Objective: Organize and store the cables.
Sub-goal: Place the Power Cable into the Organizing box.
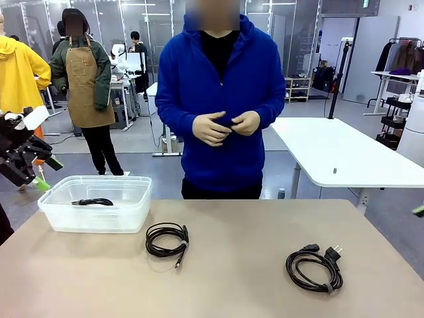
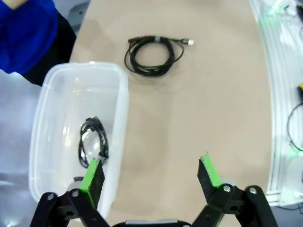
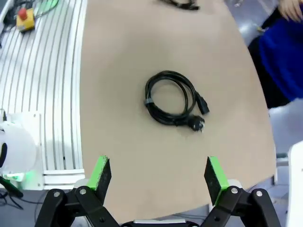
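My left claw (image 2: pixel 149 163) and right claw (image 3: pixel 157 163): apart, empty.
One coil (image 1: pixel 93 201) sits in the tub (image 1: pixel 99 220) at the desk's (image 1: pixel 238 285) far-left corner; I'd pinch the loose coil (image 1: pixel 165 240) beside it across its strands.

I find open bench (image 1: pixel 238 285) between the cable coil (image 1: pixel 165 240) and the power cord (image 1: pixel 314 267); the clear bin (image 1: pixel 93 220) blocks far left.

One cable coil (image 1: pixel 93 201) lies in tub (image 1: pixel 66 222), two coils (image 1: pixel 166 239) (image 1: pixel 314 266) on table (image 1: pixel 232 285).
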Tool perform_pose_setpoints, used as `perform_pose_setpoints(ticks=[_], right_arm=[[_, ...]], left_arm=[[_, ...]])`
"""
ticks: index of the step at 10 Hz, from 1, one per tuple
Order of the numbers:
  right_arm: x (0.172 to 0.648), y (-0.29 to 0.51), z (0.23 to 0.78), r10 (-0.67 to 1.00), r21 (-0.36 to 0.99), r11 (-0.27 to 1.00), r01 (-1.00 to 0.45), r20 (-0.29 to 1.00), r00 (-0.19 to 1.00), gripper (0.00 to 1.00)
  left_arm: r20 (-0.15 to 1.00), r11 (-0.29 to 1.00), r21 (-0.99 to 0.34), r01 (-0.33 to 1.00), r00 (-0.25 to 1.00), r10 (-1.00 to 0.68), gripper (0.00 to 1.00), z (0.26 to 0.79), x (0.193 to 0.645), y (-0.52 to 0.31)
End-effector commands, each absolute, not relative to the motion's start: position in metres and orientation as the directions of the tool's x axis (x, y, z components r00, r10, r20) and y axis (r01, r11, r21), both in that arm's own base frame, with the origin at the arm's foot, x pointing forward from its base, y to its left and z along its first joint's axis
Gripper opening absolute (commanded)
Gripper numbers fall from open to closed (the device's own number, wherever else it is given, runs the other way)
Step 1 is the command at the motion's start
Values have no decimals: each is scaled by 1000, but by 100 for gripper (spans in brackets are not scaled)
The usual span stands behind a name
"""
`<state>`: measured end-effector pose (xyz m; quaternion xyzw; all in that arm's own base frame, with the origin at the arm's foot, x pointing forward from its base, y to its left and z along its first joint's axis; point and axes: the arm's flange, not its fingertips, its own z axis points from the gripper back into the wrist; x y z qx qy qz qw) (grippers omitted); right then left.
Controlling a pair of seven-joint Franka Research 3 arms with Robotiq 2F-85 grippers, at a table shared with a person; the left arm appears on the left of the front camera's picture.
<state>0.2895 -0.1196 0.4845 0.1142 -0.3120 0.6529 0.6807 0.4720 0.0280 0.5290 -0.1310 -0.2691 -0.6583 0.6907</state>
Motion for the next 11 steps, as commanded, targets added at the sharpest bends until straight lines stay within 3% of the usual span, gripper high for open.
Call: perform_pose_setpoints(ticks=[1, 3, 6, 11], right_arm=[[249, -10, 428, 913, -267, 35, -963, 400, -78, 100], [251, 40, 407, 942, -239, -71, -968, 304, -144, 100], [252, 91, 367, 970, -202, -126, -971, 182, -164, 100], [258, 90, 322, 971, -117, -154, -981, 167, -172, 100]], left_arm=[[567, 93, 217, 972, -48, -823, 100, 530, 460, 24], [571, 102, 228, 968, -48, -819, 100, 528, 461, 21], [572, 95, 232, 968, -56, -818, 100, 527, 462, 18], [551, 90, 198, 976, -35, -834, 100, 531, 463, 18]])
